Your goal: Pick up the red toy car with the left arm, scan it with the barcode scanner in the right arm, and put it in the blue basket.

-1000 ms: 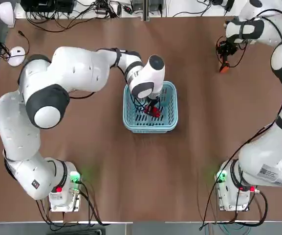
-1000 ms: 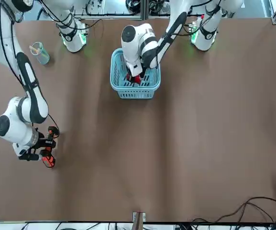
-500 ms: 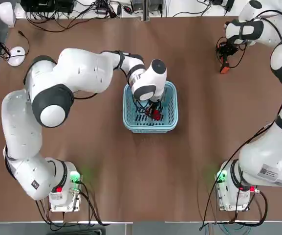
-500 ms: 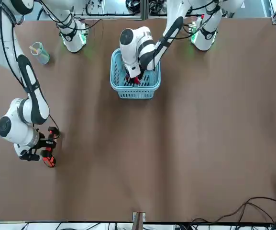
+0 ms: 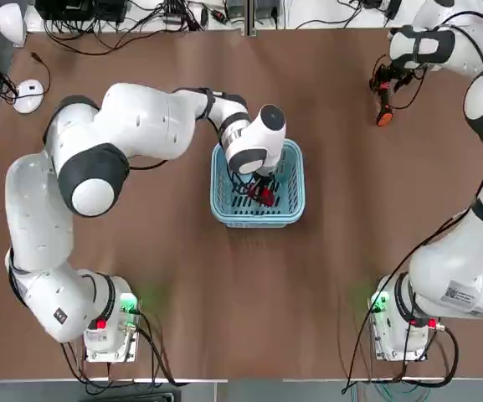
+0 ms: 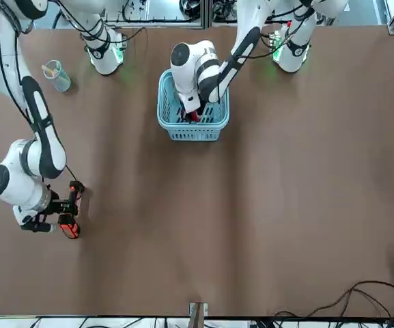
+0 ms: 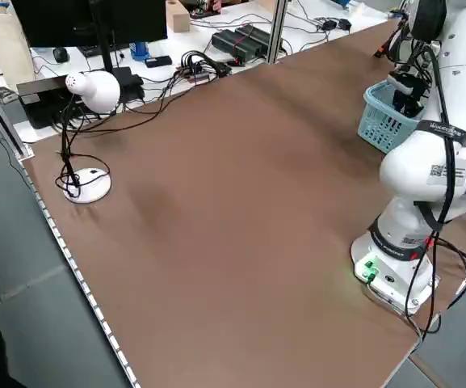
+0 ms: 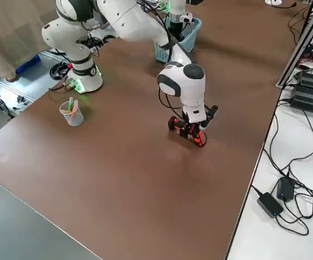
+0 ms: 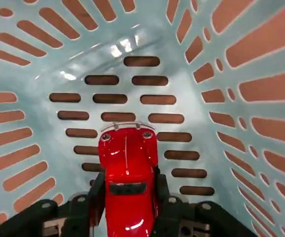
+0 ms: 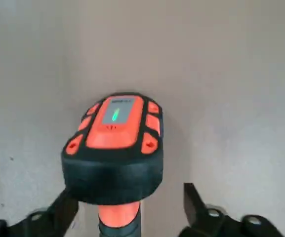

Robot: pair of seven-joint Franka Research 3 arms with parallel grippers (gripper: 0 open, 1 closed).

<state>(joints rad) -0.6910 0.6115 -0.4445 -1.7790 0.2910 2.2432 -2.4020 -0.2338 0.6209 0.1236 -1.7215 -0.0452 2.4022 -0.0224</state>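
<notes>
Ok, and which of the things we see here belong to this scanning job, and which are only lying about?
For the job:
- red toy car, between the left gripper's fingers
- blue basket, under that gripper
- barcode scanner, at the right gripper

Just lying about:
- cup with sticks
- white round-based device

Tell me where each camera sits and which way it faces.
Top: overhead, looking down the robot's way; both arms.
Front: across the table, facing the robot; both arms.
Left side: raised, diagonally down; left arm, blue basket.
Right side: raised, diagonally down; both arms.
Left wrist: into the basket; left gripper gripping the red toy car.
Right wrist: at the barcode scanner; open right gripper.
Top and front share the basket.
</notes>
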